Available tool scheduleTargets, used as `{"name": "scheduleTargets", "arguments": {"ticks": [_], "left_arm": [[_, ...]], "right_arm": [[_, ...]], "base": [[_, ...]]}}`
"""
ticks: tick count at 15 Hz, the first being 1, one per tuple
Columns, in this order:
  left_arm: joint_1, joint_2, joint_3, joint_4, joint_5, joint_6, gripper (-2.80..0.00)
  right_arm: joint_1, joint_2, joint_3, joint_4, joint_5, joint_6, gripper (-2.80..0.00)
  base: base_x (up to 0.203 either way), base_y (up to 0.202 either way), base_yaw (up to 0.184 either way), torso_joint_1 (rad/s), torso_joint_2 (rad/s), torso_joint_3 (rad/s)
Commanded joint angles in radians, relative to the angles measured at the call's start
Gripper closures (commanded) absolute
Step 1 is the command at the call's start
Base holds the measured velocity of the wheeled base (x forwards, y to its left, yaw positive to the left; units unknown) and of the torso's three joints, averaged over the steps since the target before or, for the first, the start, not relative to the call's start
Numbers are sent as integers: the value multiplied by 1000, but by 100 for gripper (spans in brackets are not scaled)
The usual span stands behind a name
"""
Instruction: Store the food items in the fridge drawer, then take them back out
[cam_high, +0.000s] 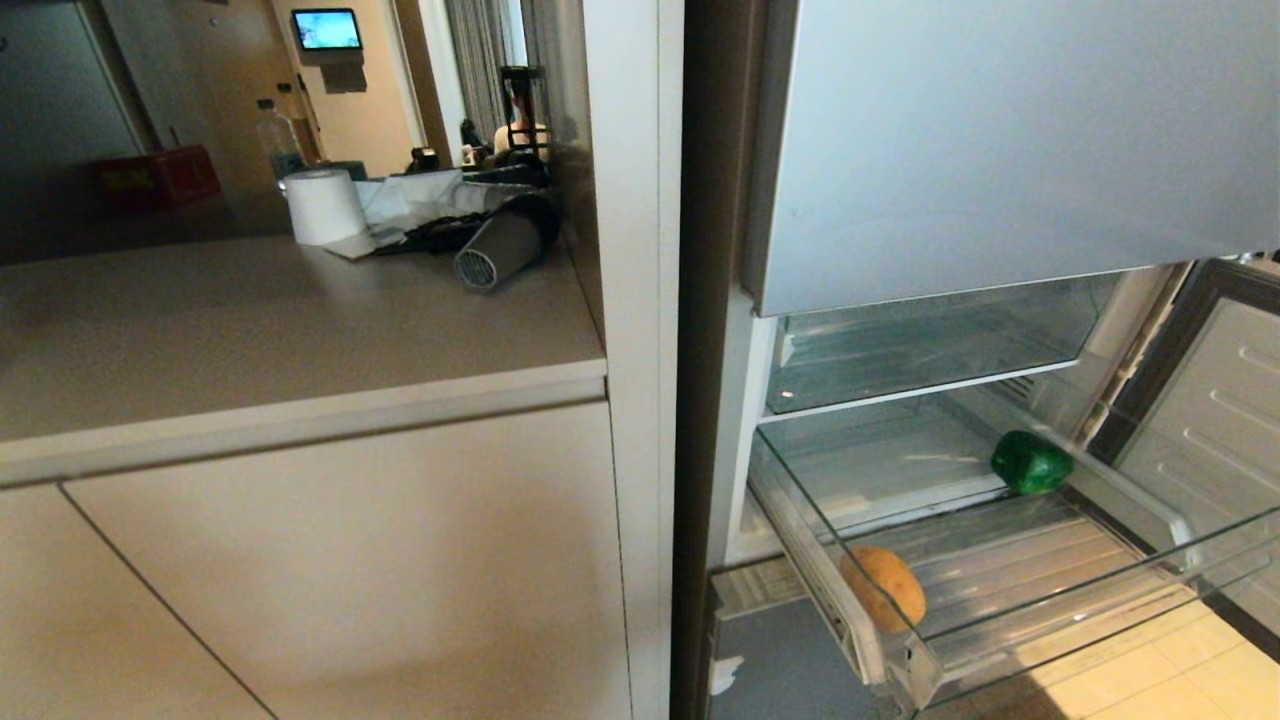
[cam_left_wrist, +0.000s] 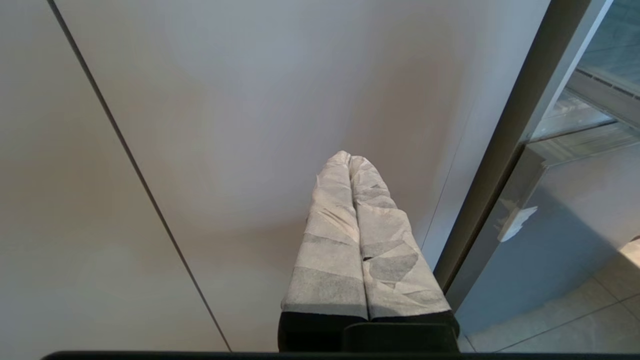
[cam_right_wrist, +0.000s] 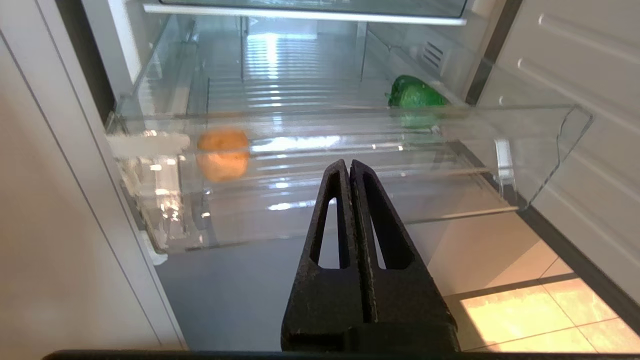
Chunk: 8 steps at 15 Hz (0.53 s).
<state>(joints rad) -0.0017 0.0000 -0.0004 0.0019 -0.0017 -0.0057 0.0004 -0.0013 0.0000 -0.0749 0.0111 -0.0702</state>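
The see-through fridge drawer stands pulled out of the silver-blue fridge. Inside it, a tan potato-like lump lies near the front left corner, and a dark-green bell pepper sits at the back right. My right gripper is shut and empty, a short way in front of the drawer's front wall. My left gripper, its fingers wrapped in white tape, is shut and empty, facing a beige cabinet door. Neither arm shows in the head view.
A beige counter left of the fridge carries a white paper roll, a grey hair dryer and crumpled wrappers. The open fridge door stands at the right. A second clear drawer sits above. Pale floor tiles lie below.
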Motion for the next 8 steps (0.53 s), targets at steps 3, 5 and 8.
{"name": "scheduleTargets", "arguments": {"ticks": [3, 5, 8], "left_arm": [[0, 2, 0, 0, 0, 0, 0], [0, 2, 0, 0, 0, 0, 0], [0, 2, 0, 0, 0, 0, 0]], "right_arm": [[0, 0, 31, -1, 1, -2, 0], [0, 1, 31, 0, 5, -7, 0], [0, 0, 31, 1, 6, -38, 0]], "base": [[0, 0, 0, 160, -347, -187], [0, 0, 0, 151, -341, -188], [0, 0, 0, 153, -327, -171]]}}
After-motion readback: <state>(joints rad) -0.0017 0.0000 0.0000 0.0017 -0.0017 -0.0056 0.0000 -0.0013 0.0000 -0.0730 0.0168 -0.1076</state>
